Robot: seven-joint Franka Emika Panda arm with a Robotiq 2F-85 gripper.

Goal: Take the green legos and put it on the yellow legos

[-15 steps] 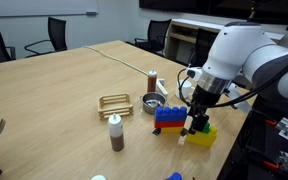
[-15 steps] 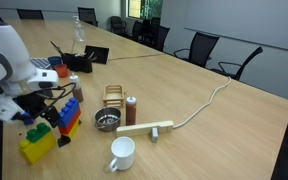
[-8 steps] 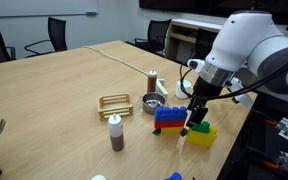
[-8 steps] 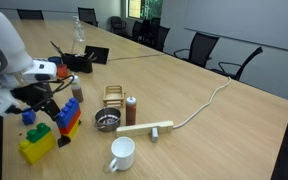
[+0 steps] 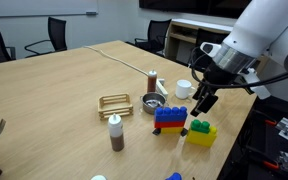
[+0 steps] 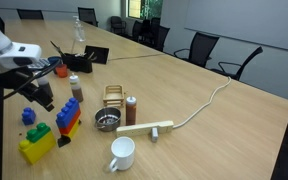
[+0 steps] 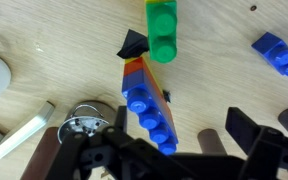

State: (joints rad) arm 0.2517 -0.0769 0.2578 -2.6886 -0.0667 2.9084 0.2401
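Observation:
The green legos (image 5: 198,125) sit on top of the yellow legos (image 5: 200,136) near the table's edge, beside a blue-and-red brick stack (image 5: 169,118). In the other exterior view the green brick (image 6: 39,131) also rests on the yellow block (image 6: 34,149). My gripper (image 5: 206,101) hangs above them, open and empty, apart from the bricks; it also shows in an exterior view (image 6: 40,93). In the wrist view the green brick (image 7: 162,35) lies over the yellow block (image 7: 162,6) at the top, and my open fingers (image 7: 184,150) frame the blue-and-red stack (image 7: 149,105).
A small blue brick (image 6: 27,116) lies near the stack. A metal bowl (image 5: 151,103), white mug (image 5: 183,88), brown bottle (image 5: 115,132), wooden rack (image 5: 115,101) and a cream power strip (image 6: 149,128) stand around. A cable (image 6: 209,100) crosses the table.
My gripper was down at the green brick on the yellow block. It has let go and risen away. The green brick stays on the yellow block.

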